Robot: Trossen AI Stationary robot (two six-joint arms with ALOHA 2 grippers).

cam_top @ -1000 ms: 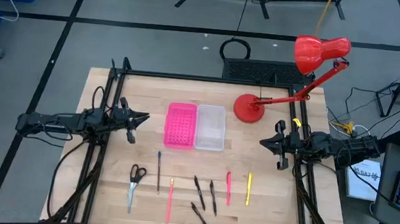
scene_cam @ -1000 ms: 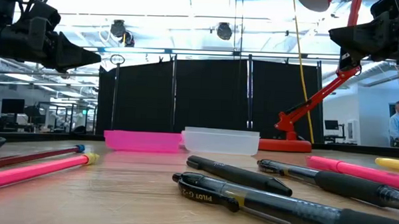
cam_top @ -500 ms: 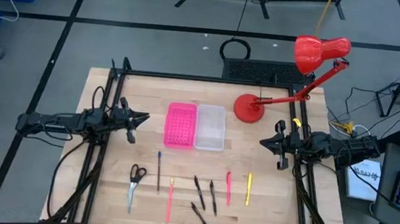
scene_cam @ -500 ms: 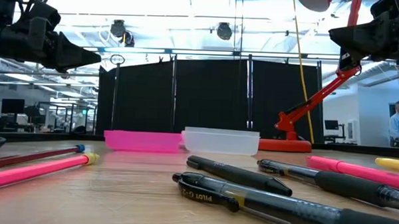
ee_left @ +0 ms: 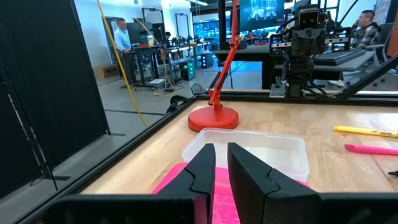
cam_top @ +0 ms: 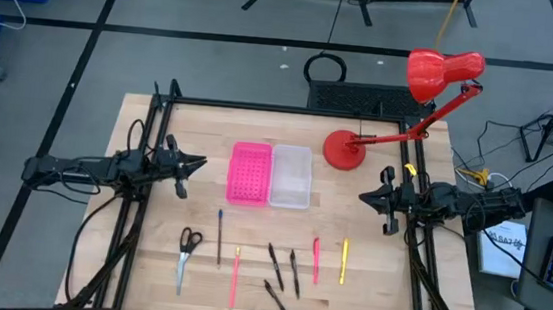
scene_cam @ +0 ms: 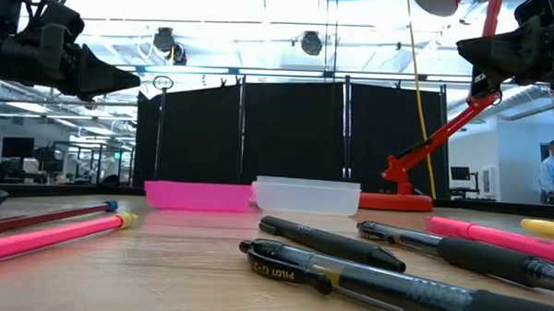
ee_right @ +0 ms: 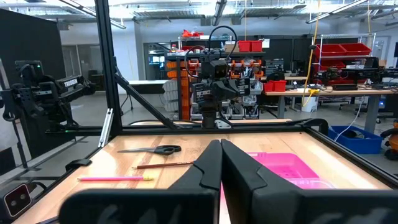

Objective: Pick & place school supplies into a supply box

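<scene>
Both arms hung level over the table's two sides, well back from the work: the left gripper [cam_top: 187,167] pointed inward from the left edge, its fingers [ee_left: 202,171] nearly together with only a thin gap and nothing between them, and the right gripper [cam_top: 373,196] faced it from the right edge, its fingers [ee_right: 211,163] pressed shut and empty. The supply box [cam_top: 291,176] sat mid-table between them, touching the pink tray [cam_top: 249,174] on its left side. All the supplies lay in a row nearer the front edge, most long axes running roughly front to back, crosswise to both grippers' line of reach. The scissors [cam_top: 187,253] and the dark red pencil lay forward of the left gripper, the nearer arm for those; the yellow pen [cam_top: 344,260] and the short pink pen [cam_top: 315,260] lay forward of the right gripper. The black pens [cam_top: 280,271] sat between, about equally far from either arm. Nothing was in the box yet, so by my reading either arm's first reach had to swing toward the front and drop.
</scene>
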